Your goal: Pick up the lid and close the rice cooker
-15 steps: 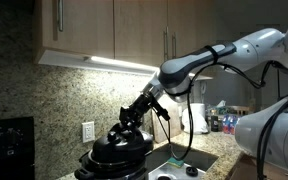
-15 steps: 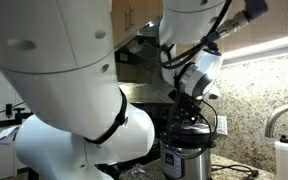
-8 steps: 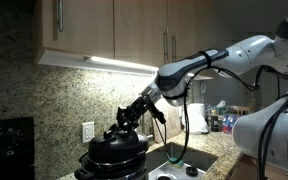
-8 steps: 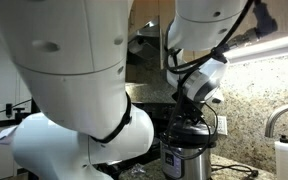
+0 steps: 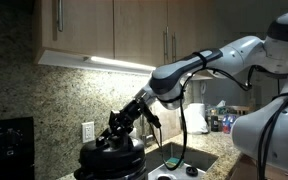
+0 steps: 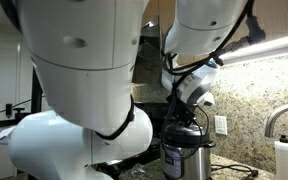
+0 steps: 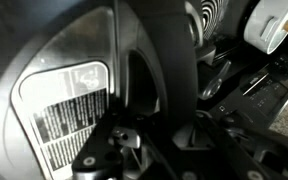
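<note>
The lid [image 5: 112,153] is a black dome, held low over the rice cooker [image 5: 106,172] by its central handle; I cannot tell whether it rests fully on the rim. My gripper [image 5: 118,128] reaches down from the upper right and is shut on that handle. In an exterior view the gripper [image 6: 187,114] stands above the lid [image 6: 187,132] and the cooker's steel body [image 6: 184,160]. The wrist view is dark. It shows the lid's top [image 7: 69,112] with a white printed label and the black handle bar [image 7: 171,55] running up from my gripper [image 7: 164,125].
A granite backsplash with an outlet [image 5: 88,130] stands behind the cooker, under wooden cabinets. A black appliance [image 5: 6,145] sits beside it. A sink [image 5: 189,162] and bottles [image 5: 220,121] lie beyond. The robot's white body [image 6: 74,90] fills much of one view, near a faucet [image 6: 277,120].
The arm has carried the lid a little down and sideways towards the black appliance, bringing it lower over the cooker. The grip on the handle has stayed shut.
</note>
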Controlling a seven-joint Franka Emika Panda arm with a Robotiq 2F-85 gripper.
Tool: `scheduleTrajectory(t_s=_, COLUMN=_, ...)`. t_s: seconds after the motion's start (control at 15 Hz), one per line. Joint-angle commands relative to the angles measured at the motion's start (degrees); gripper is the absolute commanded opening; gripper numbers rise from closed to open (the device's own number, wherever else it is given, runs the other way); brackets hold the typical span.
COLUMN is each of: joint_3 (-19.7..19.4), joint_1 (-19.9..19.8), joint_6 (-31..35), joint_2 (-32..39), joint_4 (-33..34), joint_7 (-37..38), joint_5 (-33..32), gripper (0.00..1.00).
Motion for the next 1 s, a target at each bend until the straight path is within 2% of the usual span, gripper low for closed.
scheduleTrajectory(t_s=0.0, joint_3=-0.65, joint_1=2.0, joint_6=2.84, joint_2=-4.6, joint_4=0.06, joint_7=0.66, joint_5=0.96, gripper=0.02)
scheduleTrajectory(t_s=0.07, joint_3=-0.07, joint_1=0.38, joint_6=0.71, joint_2=-1.14, joint_4=0.25, joint_7=-0.66, joint_5=0.87, gripper=0.03)
scheduleTrajectory(t_s=0.53, joint_3=-0.13, joint_1=0.77, joint_6=1.43, joint_2=-2.2, joint_4=0.67, joint_7=-0.61, joint_5=0.85, gripper=0.03)
scheduleTrajectory(t_s=0.93, joint_3=1.26, joint_1=0.4, joint_6=8.16, joint_2=-7.97, joint_4=-0.1, joint_7=7.68, joint_5=4.55, gripper=0.02)
